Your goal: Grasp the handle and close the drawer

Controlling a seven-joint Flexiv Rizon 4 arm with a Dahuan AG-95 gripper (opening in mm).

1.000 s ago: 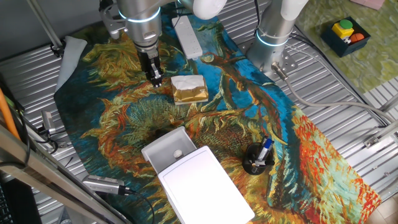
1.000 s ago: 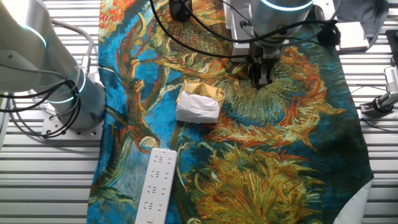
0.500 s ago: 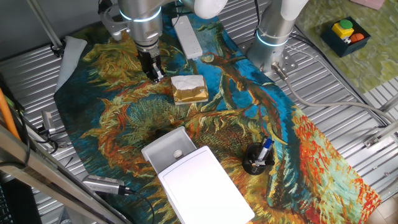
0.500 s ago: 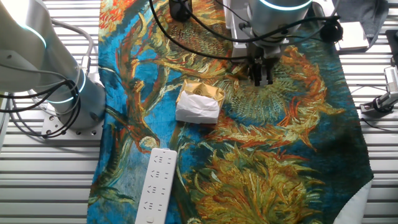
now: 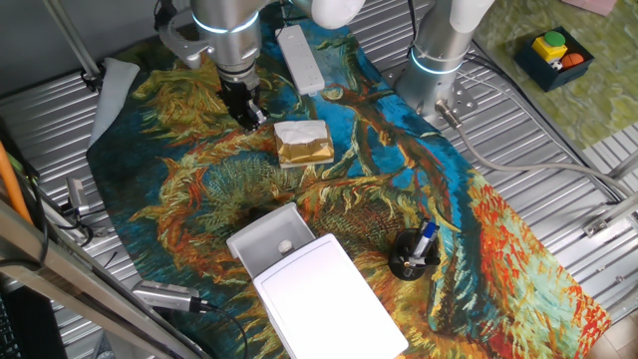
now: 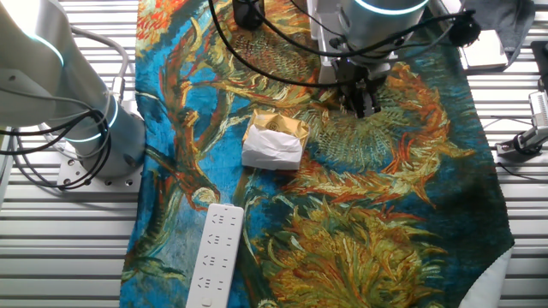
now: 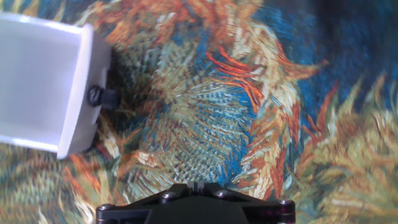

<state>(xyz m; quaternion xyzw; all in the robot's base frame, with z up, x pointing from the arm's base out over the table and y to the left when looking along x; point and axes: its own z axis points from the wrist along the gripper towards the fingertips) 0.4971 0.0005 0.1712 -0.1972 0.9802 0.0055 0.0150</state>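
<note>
One drawer, pulled out of one white box, sits at about 6 o'clock on the desk; it has one small dark handle. One tan-and-white block lies near the middle. One white power strip lies at 12 o'clock. One black cup stands at about 4 o'clock, holding pens (their number cannot be told). One patterned cloth covers the desk. One box holding a yellow block with a green button sits at 2 o'clock. Two robot arms show: one over the cloth, one base beside it.
</note>
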